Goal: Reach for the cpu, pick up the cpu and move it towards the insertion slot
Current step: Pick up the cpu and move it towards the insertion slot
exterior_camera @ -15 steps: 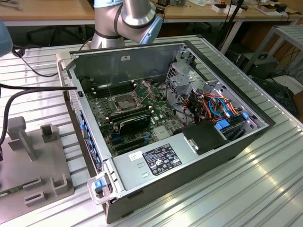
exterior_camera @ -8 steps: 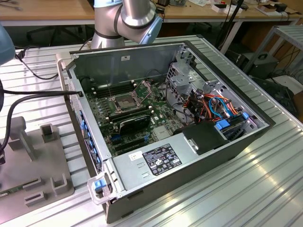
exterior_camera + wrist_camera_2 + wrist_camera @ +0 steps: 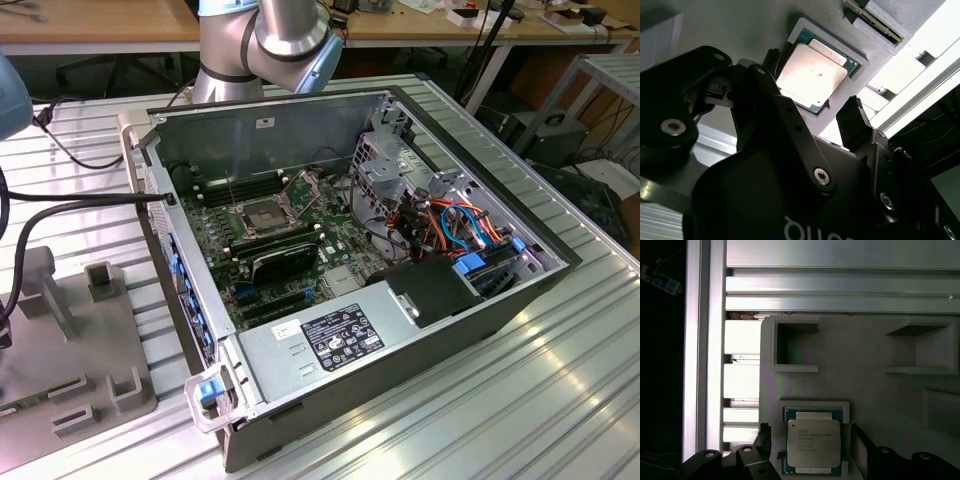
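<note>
My claw (image 3: 811, 439) is spread: two fingers (image 3: 763, 437) straddle the one cpu (image 3: 813, 445), gap either side. Cpu lies flat in its grey tray (image 3: 865, 390) recess. One insertion slot (image 3: 262, 213), inside the PC case (image 3: 330, 110).

We are looking at an open computer case (image 3: 265, 130) sitting on a ribbed aluminium counter (image 3: 520, 400) in the middle of the exterior view. A silver power supply (image 3: 275, 350) is lying along its lower edge, coloured cables (image 3: 455, 225) are bunching at centre right, and a grey moulded tray (image 3: 60, 330) is resting at the exterior view's lower left.
</note>
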